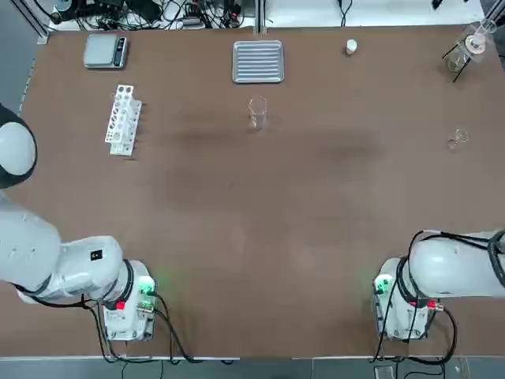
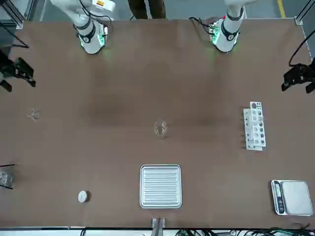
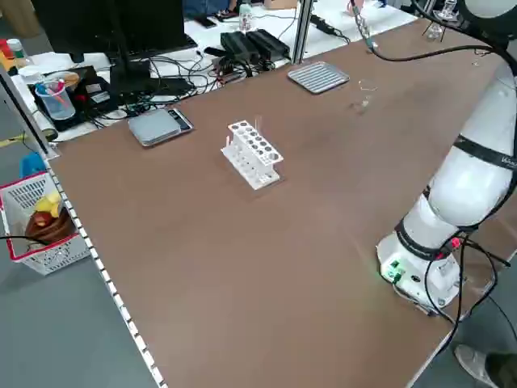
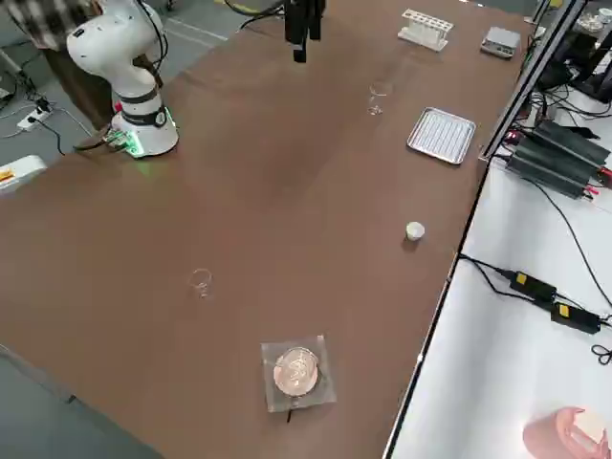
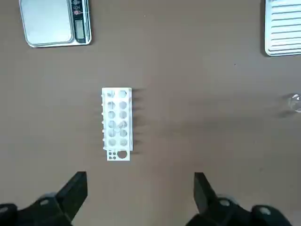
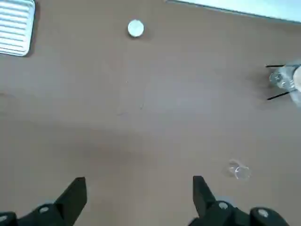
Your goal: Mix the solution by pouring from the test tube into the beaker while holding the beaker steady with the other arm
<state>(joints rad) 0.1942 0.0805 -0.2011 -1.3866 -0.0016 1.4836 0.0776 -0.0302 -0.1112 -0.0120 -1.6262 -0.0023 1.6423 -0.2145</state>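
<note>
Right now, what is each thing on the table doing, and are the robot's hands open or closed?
Beaker: upright, standing alone, not held.
Test tube rack: standing, untouched.
Scale: flat, nothing on it.
Metal tray: flat, nothing in it.
Left gripper: open, holding nothing.
Right gripper: open, holding nothing.

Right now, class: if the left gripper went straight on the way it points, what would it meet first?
The left gripper, open, points down at the table. The test tube rack lies between its fingers, so probably that. Depth is unclear.
</note>
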